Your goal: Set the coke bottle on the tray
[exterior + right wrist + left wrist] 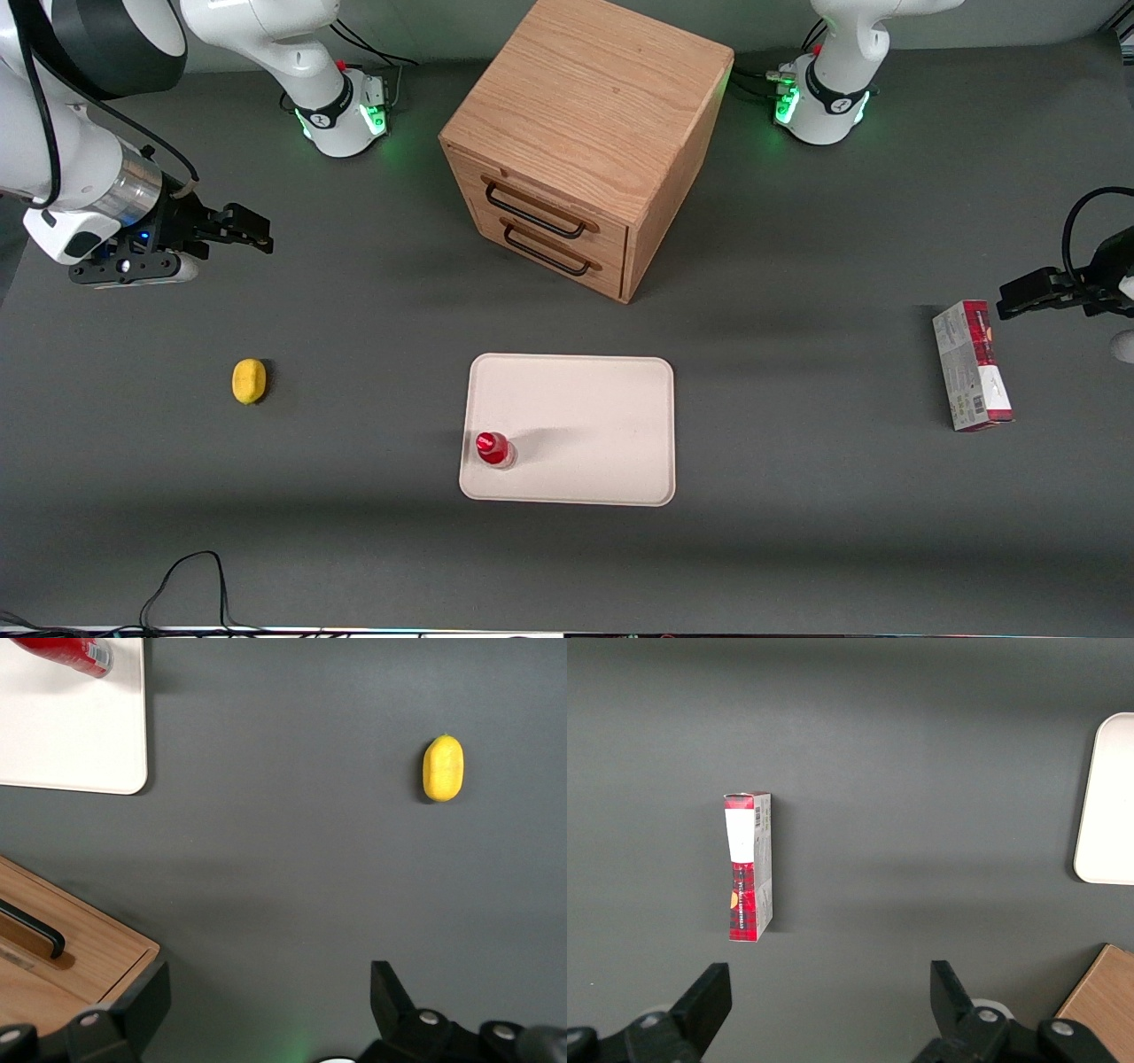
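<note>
Front view: coke bottle [493, 447] standing upright on tray [576, 416], near the corner toward the working arm's end. Placing step looking done; nothing more called for but parking. Gripper [257, 232] hovering well apart, above bare table, farther back than lemon [249, 381], fingers spread, holding nothing.

Lemon [249, 381] in front of end effector [252, 232], left of tray [611, 416]
</note>
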You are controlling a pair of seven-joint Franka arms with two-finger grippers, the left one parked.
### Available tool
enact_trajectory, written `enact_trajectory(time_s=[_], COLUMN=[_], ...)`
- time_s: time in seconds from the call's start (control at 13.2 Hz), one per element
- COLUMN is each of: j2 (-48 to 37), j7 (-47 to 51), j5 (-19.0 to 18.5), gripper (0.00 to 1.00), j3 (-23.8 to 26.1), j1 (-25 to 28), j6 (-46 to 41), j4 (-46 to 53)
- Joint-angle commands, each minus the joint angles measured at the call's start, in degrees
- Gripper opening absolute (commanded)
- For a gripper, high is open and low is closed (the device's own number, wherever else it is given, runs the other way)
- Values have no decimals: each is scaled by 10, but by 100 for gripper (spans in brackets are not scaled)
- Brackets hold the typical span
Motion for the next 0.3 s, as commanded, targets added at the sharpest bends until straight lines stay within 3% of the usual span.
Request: enact_trajectory(time_s=[0.0, 0.23], j2=[-2, -2], j7=[-7, -9], j5=[0, 0], gripper=[100, 100], j3=[31, 32], j1=[-30, -38], j6=[-15, -20], j4=[15, 21])
